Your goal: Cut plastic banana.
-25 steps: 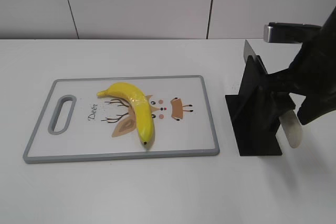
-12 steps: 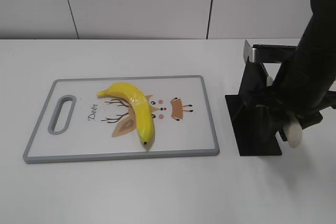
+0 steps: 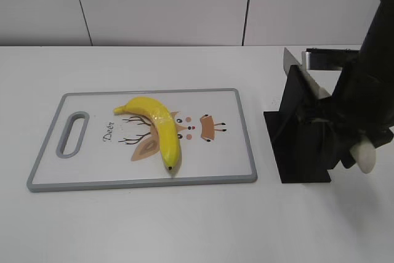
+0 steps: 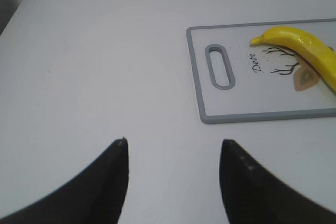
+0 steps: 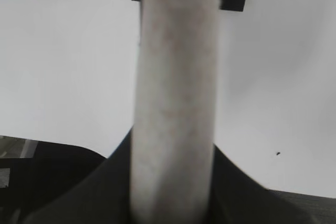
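Note:
The plastic banana lies on the grey-rimmed cutting board, curved, with its dark tip toward the front edge. It also shows in the left wrist view on the board. My right gripper is at the black knife stand and is shut on a knife's pale handle, which fills the space between its fingers. The handle's white end sticks out below the arm, and a silver blade part shows above the stand. My left gripper is open and empty over bare table, left of the board.
The black stand's flat base sits right of the board, with a narrow strip of white table between them. A white panelled wall runs along the back. The left arm can't be made out in the exterior view.
The right arm has shifted toward the front at the stand; the knife's pale handle end has moved right and the silver blade part sits lower. Banana and board have not moved.

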